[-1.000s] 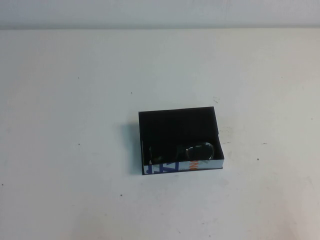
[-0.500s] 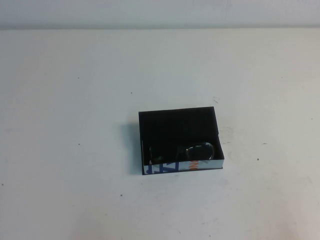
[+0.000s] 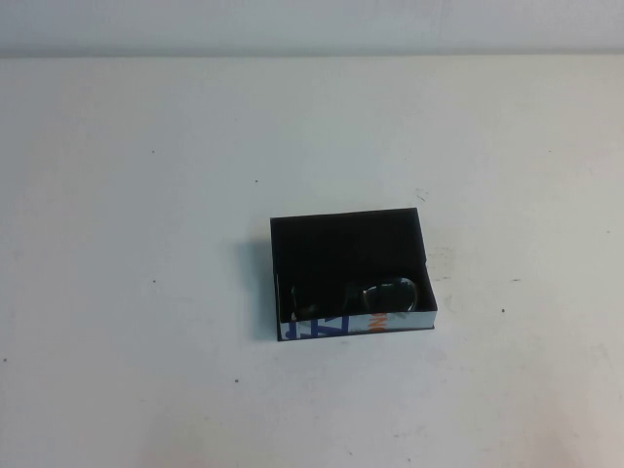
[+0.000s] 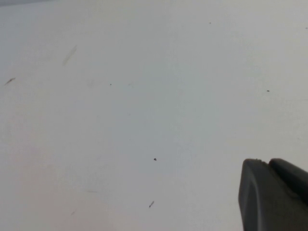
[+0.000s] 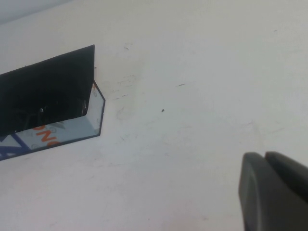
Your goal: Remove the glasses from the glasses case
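Observation:
The glasses case (image 3: 346, 244) is a shallow black box near the middle of the white table, its near wall white with blue letters and an orange mark. The black glasses (image 3: 375, 294) lie inside against that near wall, towards the box's right end. The case's corner also shows in the right wrist view (image 5: 48, 96). My right gripper (image 5: 266, 158) is shut and empty, over bare table apart from the case. My left gripper (image 4: 264, 163) is shut and empty over bare table. Neither arm shows in the high view.
The white table (image 3: 146, 195) has small dark specks and scuffs around the case. Its far edge meets a pale wall at the top of the high view.

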You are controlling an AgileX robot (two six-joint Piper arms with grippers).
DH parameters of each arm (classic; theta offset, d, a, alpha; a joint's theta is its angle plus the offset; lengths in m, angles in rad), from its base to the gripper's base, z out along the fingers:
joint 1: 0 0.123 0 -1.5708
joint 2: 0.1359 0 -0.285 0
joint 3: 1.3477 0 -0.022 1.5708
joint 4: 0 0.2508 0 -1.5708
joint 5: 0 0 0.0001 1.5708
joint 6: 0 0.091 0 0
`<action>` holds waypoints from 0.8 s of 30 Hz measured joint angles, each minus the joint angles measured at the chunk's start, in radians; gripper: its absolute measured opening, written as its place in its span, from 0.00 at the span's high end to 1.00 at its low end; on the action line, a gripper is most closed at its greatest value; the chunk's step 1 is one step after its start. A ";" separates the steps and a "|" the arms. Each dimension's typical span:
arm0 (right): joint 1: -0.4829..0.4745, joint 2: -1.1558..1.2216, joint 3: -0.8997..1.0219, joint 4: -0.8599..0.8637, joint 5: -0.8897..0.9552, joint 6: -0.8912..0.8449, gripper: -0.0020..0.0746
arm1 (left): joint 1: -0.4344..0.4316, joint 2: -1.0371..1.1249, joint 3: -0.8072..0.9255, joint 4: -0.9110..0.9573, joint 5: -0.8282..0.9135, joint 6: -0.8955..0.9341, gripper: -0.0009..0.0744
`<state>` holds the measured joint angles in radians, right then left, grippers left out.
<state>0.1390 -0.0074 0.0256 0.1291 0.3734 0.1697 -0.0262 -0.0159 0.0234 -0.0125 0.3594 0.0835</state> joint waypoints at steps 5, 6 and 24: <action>0.000 0.000 -0.008 0.002 -0.043 0.000 1.00 | 0.000 0.000 0.000 0.000 0.000 0.000 0.99; 0.000 0.000 -0.032 0.004 -0.063 0.000 1.00 | 0.000 0.000 0.000 0.000 0.000 0.000 0.99; 0.019 0.696 -0.576 0.100 0.052 -0.250 1.00 | 0.000 0.000 0.000 0.000 0.000 0.000 0.99</action>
<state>0.1582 0.6891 -0.5505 0.2295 0.4250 -0.0805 -0.0262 -0.0159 0.0234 -0.0125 0.3594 0.0835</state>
